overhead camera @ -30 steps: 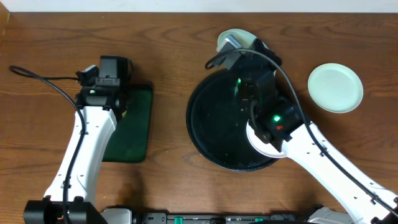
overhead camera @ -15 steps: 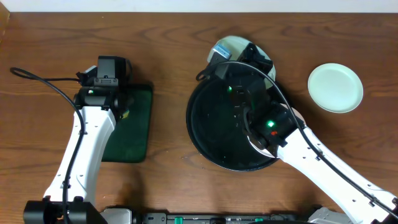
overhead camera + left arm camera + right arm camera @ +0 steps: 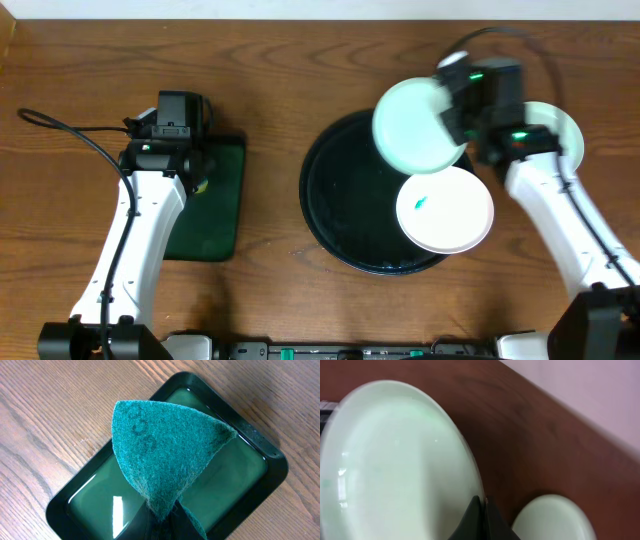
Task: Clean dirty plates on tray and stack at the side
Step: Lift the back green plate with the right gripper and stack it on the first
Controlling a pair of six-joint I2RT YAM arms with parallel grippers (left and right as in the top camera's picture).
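My right gripper (image 3: 458, 118) is shut on the rim of a pale-mint plate (image 3: 415, 125) and holds it in the air over the far right part of the black round tray (image 3: 340, 200). In the right wrist view the jaws (image 3: 481, 510) pinch this plate (image 3: 395, 460). A second plate (image 3: 445, 210) with a small teal smear lies on the tray's right side. A third plate (image 3: 565, 125) lies on the table at the right, partly hidden by the arm, and also shows in the right wrist view (image 3: 555, 520). My left gripper (image 3: 162, 527) is shut on a green scouring pad (image 3: 160, 450).
The rectangular dark-green tray (image 3: 270, 475) (image 3: 225, 200) lies under the pad, left of the round tray; overhead it is seen beside the left arm. A black cable (image 3: 70, 130) loops over the table at the far left.
My right arm has swung right with the pale-mint plate, from the tray's far edge towards the side plate. The smeared plate on the tray is now uncovered. The left arm has not moved.
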